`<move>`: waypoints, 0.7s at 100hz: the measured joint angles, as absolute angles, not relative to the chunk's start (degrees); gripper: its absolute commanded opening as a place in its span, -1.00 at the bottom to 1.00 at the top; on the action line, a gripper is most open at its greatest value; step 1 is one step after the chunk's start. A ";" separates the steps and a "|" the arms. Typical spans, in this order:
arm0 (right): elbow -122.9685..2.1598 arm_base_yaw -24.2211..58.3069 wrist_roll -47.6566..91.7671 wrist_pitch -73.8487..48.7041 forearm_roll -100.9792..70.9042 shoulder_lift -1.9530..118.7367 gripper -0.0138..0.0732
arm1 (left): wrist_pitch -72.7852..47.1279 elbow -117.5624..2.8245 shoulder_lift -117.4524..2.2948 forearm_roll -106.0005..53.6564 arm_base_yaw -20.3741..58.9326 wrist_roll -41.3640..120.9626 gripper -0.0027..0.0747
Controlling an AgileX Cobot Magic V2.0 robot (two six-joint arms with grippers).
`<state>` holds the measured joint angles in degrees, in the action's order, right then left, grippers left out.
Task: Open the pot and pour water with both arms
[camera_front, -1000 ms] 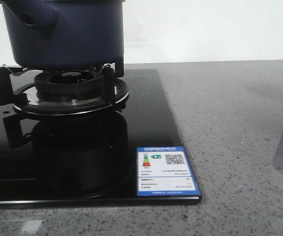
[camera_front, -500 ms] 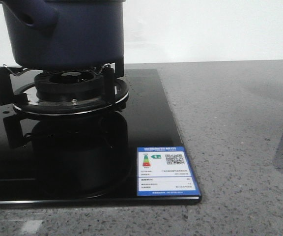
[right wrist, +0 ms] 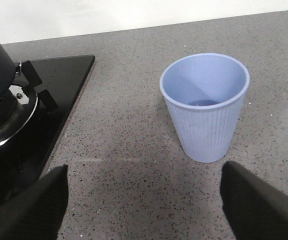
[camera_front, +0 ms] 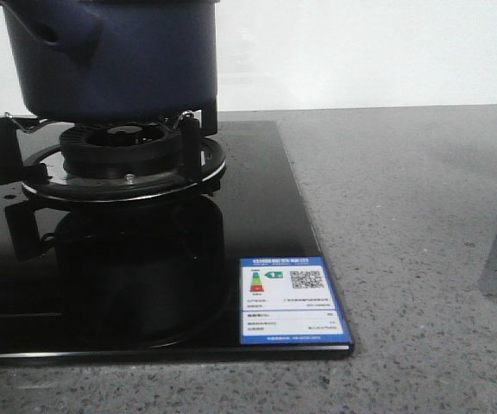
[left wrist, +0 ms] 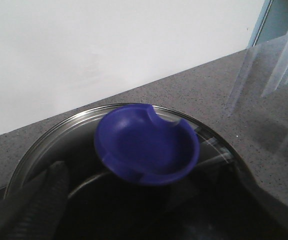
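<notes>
My left claw [left wrist: 109, 200] hangs spread over the pot's lid knob [left wrist: 146, 145], empty, ready to lift; my right claw [right wrist: 144, 200] gapes empty, the cup [right wrist: 205, 105] at twelve o'clock.

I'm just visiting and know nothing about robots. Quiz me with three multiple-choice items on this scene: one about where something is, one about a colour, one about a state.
1. Where does the pot stand?
A. On the burner of the black stove
B. On the bare grey counter
C. Inside the cup

2. What colour is the ribbed cup?
A. Red
B. Light blue
C. Black

3. How is the right gripper set?
A. Shut on the cup
B. Shut on the pot's handle
C. Open, touching nothing

Answers:
1 A: the front view shows the pot resting on the burner supports.
2 B: the right wrist view shows a pale blue cup on the counter.
3 C: its two fingers sit wide apart, short of the cup.
</notes>
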<state>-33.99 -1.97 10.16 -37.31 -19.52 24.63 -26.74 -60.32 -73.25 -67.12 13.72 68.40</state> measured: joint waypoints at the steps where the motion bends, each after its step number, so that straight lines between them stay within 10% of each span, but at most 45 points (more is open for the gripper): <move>1: -33.99 -1.97 10.16 -37.31 -19.52 24.63 0.56 | -26.85 -60.64 -73.75 -67.12 13.72 68.40 0.52; 35: -33.99 -1.97 10.16 -37.31 -19.74 24.63 0.56 | -27.10 -65.71 -80.94 -67.12 15.62 70.11 0.50; 70: -33.99 -1.97 10.16 -37.31 -19.74 24.63 0.56 | -26.41 -65.94 -81.57 -67.23 15.86 71.67 -0.06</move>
<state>-33.99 -1.97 10.16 -37.31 -19.74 24.63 -26.41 -65.94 -81.57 -67.23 15.86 71.67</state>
